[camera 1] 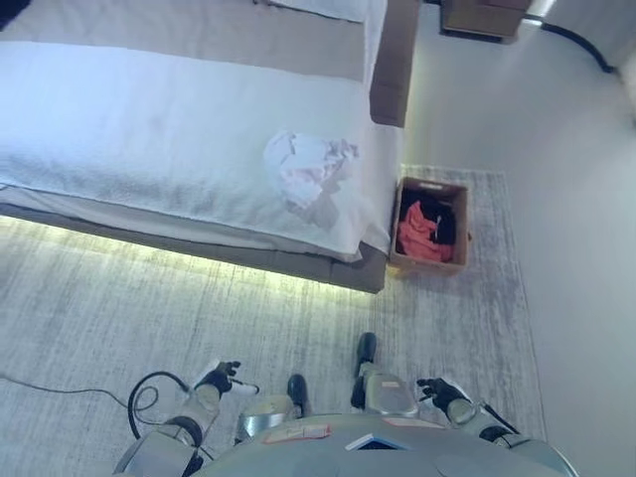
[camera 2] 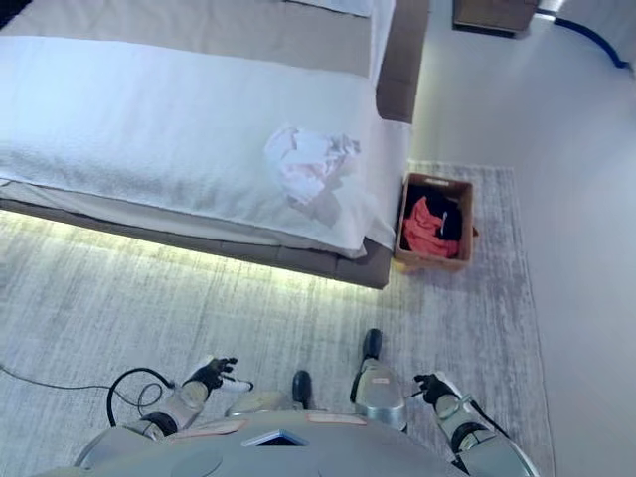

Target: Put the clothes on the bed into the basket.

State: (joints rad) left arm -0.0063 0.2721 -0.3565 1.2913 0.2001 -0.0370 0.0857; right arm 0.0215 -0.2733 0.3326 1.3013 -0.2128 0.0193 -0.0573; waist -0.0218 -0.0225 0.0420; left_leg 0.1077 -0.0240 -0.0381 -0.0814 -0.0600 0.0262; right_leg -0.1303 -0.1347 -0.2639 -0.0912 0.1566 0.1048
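Bed (camera 1: 149, 129): crumpled garment (camera 1: 308, 167), unlabelled

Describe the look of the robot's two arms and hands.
Both arms are silver-grey metal with rounded segments. Each ends in a dark hand with dark fingertips: the left hand at the lower left, the right hand at the lower right.

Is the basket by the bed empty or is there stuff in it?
Not empty. The basket on the rug already holds a red garment and something dark. One pale garment lies crumpled on the bed.
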